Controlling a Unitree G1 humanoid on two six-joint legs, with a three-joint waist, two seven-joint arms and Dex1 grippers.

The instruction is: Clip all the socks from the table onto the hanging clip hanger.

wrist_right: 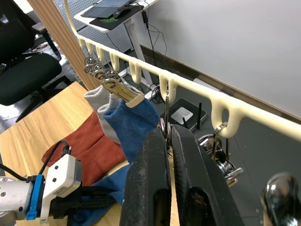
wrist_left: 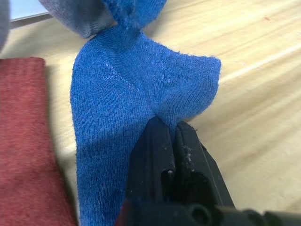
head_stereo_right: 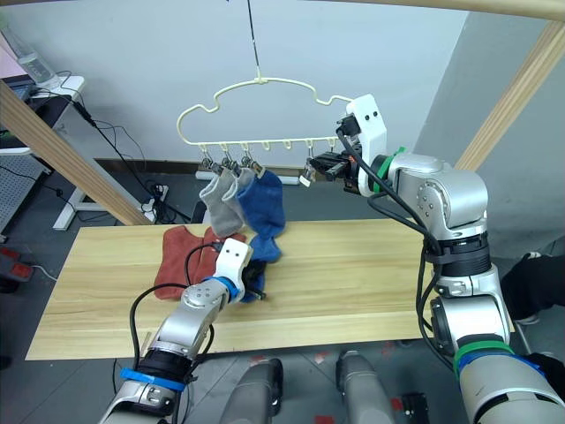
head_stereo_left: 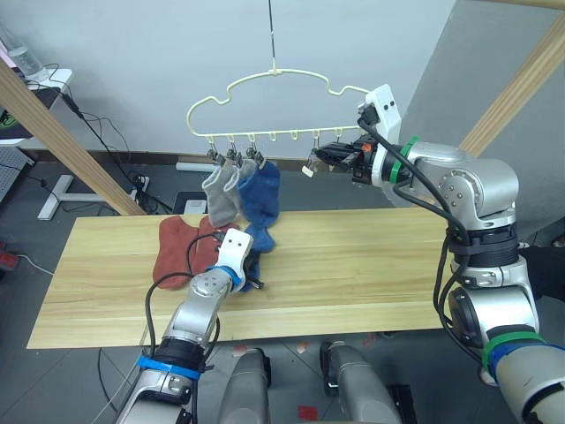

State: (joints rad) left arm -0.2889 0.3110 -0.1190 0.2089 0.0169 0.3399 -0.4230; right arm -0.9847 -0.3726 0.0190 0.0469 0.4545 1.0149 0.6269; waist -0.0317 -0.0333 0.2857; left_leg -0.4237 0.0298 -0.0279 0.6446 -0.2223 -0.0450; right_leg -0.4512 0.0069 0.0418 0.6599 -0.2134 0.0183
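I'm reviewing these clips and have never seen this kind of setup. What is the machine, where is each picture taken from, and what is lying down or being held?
It is a two-armed humanoid robot. Two pictures come from cameras in its head, looking down over its arms; the other two come from a camera on each wrist, looking along that gripper's black fingers.

A pale clip hanger hangs above a wooden table. Two grey socks and one blue sock already hang from its clips. Two red socks lie on the table.

The left gripper is shut on the second blue sock on the table. The right gripper is raised at the hanger, shut on a metal clip.
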